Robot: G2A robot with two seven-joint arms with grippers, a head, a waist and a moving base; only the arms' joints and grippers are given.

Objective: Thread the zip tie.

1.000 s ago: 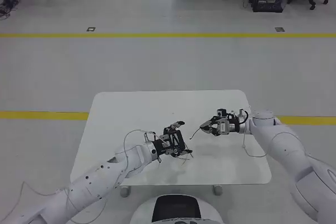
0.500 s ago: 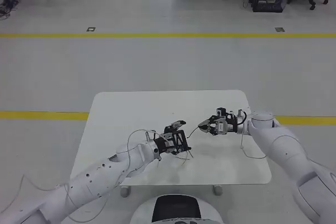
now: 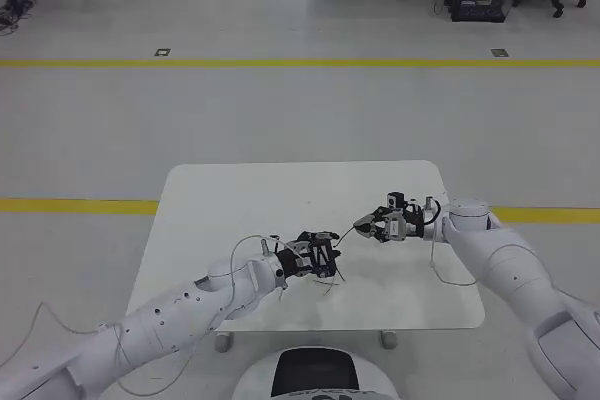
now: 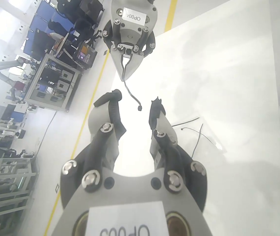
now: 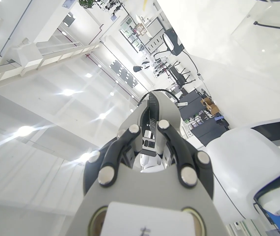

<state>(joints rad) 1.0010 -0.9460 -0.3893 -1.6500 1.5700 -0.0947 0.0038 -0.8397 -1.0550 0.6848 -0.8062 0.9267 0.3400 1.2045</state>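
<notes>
White table [image 3: 230,200], centre frame, on grey floor [image 3: 300,110] with two yellow lines [image 3: 280,63]; right gripper [image 4: 124,74] pinches one zip tie [image 4: 131,94], left gripper [image 4: 136,98] gapes empty, at least two loose ties [image 4: 186,122] beside.

Bright, even overhead light. Table [image 4: 228,50] washes out to glare in the left wrist view, with faint soft shadows. Ceiling lamps [image 5: 24,130] flare into starbursts. Wide-angle bending at the edges.
</notes>
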